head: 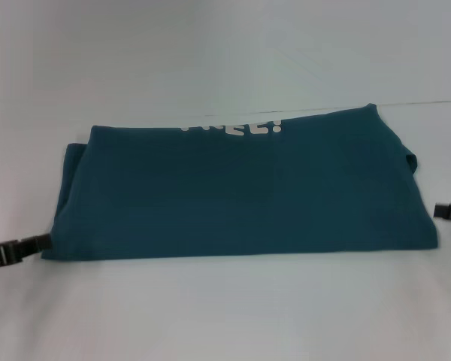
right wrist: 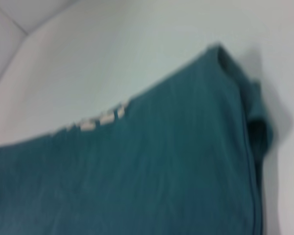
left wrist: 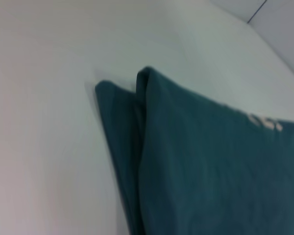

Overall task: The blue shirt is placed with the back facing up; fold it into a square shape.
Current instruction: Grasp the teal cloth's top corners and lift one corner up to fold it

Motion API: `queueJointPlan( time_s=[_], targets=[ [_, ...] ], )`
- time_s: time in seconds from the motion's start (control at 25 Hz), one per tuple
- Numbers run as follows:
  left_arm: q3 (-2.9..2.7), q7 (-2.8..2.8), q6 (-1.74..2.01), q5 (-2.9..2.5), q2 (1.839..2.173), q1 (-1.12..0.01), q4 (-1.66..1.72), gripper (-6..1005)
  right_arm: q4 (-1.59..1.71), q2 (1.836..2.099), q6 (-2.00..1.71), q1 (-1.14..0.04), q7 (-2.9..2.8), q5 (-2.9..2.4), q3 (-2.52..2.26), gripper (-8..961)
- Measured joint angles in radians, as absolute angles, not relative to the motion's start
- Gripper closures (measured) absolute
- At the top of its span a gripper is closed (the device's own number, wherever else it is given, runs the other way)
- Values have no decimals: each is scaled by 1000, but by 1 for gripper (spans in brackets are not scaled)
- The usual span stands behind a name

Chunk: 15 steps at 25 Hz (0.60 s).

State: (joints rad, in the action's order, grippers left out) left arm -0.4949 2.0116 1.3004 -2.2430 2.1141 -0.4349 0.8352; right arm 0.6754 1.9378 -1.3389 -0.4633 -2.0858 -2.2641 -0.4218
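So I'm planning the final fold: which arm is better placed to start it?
Probably left: the left gripper sits at the blue shirt's near corner, while the right gripper stands off its side edge.

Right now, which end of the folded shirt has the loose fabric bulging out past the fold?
The end by the right gripper: on the blue shirt a flap bulges out there. The end near the left gripper shows stacked layers.

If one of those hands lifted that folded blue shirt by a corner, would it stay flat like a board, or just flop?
The blue shirt would probably flop: its stacked layers sag and gape at the end fold, as soft cloth does. It likely would not slide off as one piece either; the layers look loose and could peel apart. It lies thin and flat, so it is probably light for its spread.
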Motion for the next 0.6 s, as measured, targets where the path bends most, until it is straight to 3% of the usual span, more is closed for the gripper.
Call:
queueJointPlan(
  time_s=[0.2, 0.48, 0.6],
  targets=[
    [-393, 2028, 1367, -2230, 2108, -432, 846, 819, 777, 1948, -1378, -430, -2078, -2152, -411, 681],
    [-385, 2110, 1368, -2238, 2109, -414, 833, 473, 779, 1949, -1399, -446, -1993, -2027, -422, 344],
    [-389, 2128, 1371, -2235, 2111, -413, 812, 382, 774, 1945, -1395, -475, -1994, -2049, -428, 281]
  ],
)
